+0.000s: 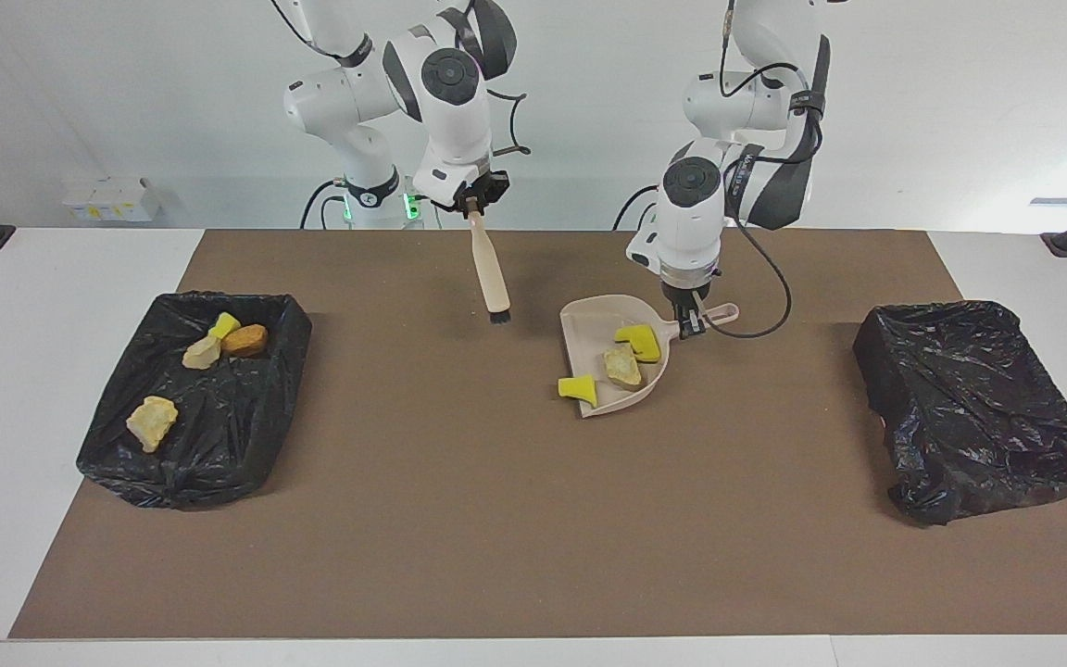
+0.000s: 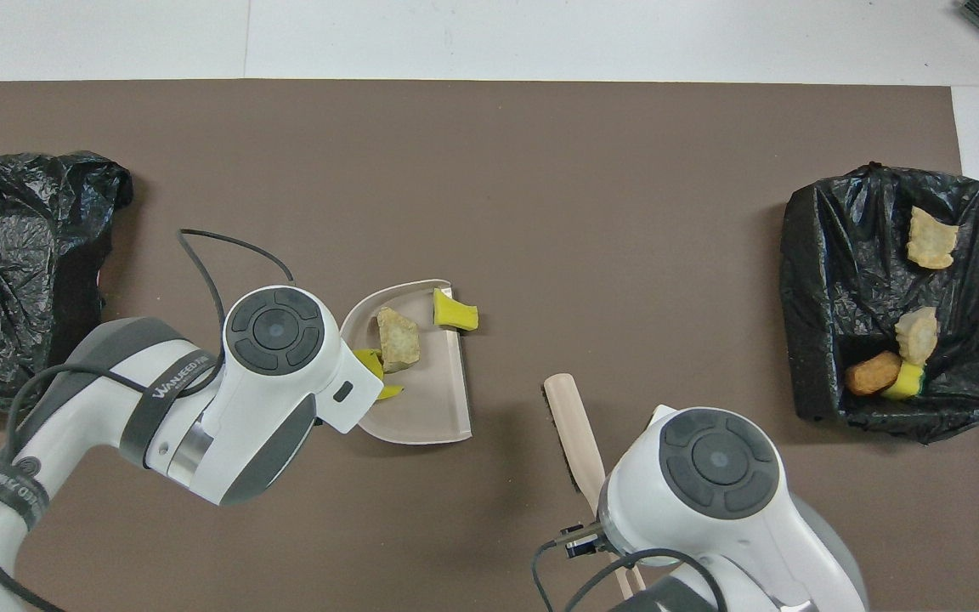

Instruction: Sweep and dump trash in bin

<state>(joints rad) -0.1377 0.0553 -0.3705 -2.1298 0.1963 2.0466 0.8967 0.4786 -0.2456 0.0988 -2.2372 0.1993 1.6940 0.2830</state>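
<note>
1. Left end effector (image 1: 691,321) grasps the dustpan (image 1: 600,324) by its handle, carrying three foam scraps (image 1: 623,367); one overhangs the lip.
2. Right end effector (image 1: 474,206) grips the brush (image 1: 490,270), lifted clear above the table (image 1: 459,519).
</note>
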